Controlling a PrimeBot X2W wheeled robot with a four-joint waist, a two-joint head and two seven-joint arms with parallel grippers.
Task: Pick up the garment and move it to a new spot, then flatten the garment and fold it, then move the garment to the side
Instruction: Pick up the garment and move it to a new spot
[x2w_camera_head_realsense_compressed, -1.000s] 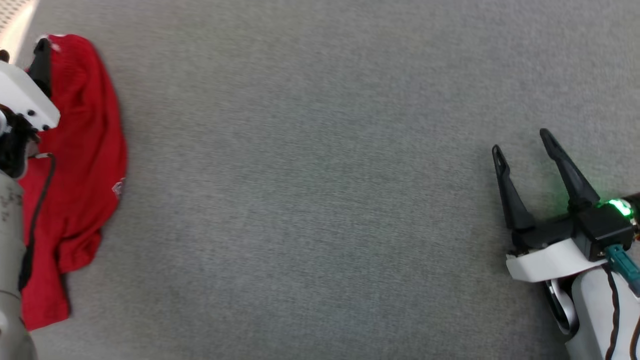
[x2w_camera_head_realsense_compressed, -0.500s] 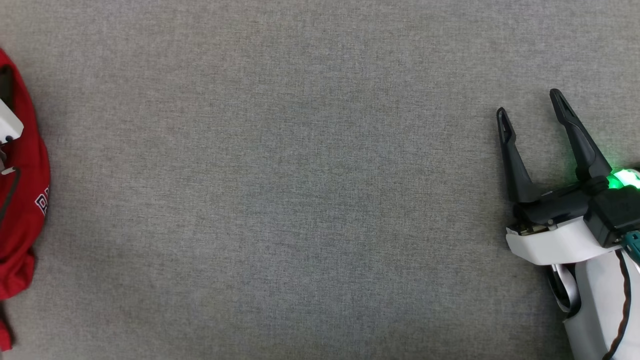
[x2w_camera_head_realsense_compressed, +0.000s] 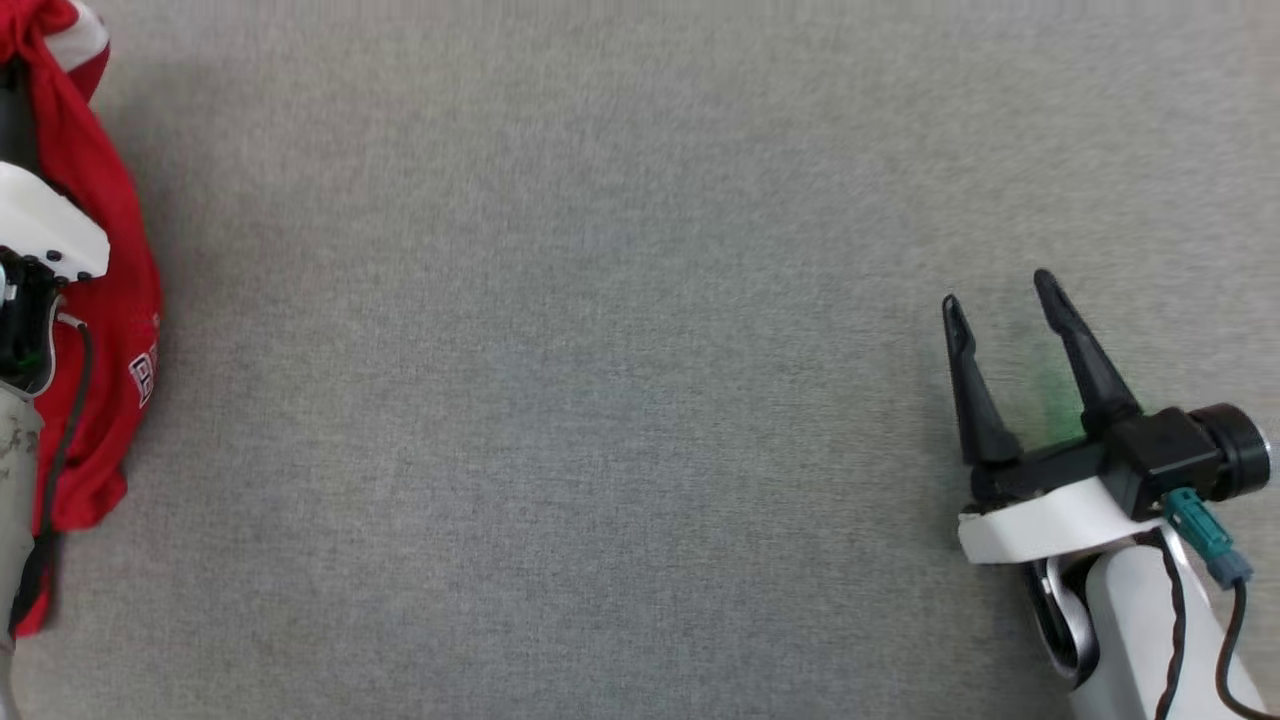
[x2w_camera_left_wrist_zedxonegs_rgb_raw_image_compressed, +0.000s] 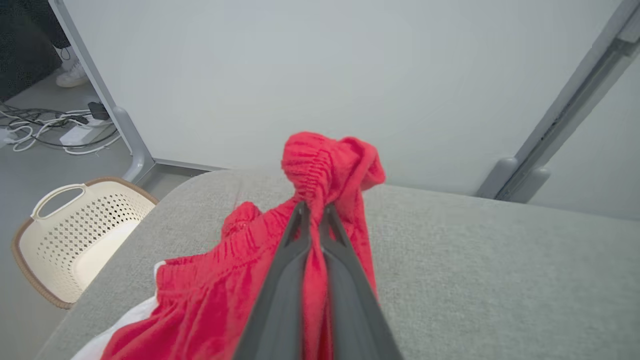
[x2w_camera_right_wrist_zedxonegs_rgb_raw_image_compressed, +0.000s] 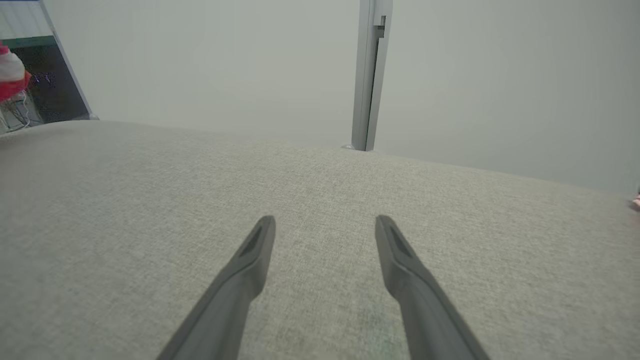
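The garment (x2w_camera_head_realsense_compressed: 112, 250) is a red bundle at the far left of the head view, draped against my left arm's white wrist housing (x2w_camera_head_realsense_compressed: 45, 235), with white lettering on one fold. In the left wrist view my left gripper (x2w_camera_left_wrist_zedxonegs_rgb_raw_image_compressed: 313, 207) is shut on a bunched red fold of the garment (x2w_camera_left_wrist_zedxonegs_rgb_raw_image_compressed: 330, 160), lifted into a peak above the grey table, with a white part trailing at the lower left. My right gripper (x2w_camera_head_realsense_compressed: 997, 292) stands open over bare table at the lower right, far from the cloth. Its fingers (x2w_camera_right_wrist_zedxonegs_rgb_raw_image_compressed: 250, 265) hold nothing, and the garment (x2w_camera_right_wrist_zedxonegs_rgb_raw_image_compressed: 10, 75) peeks in at the far left.
The grey fabric-covered table (x2w_camera_head_realsense_compressed: 600, 400) stretches wide between the two arms. Off its left corner a cream perforated basket (x2w_camera_left_wrist_zedxonegs_rgb_raw_image_compressed: 75, 235) stands on the floor, with cables (x2w_camera_left_wrist_zedxonegs_rgb_raw_image_compressed: 50, 130) beyond. White wall panels and a grey post (x2w_camera_right_wrist_zedxonegs_rgb_raw_image_compressed: 367, 75) rise behind the far edge.
My left gripper has closed from wide open onto the red cloth. The head view has shifted between frames, so the garment's place in it differs. The right gripper stays open.
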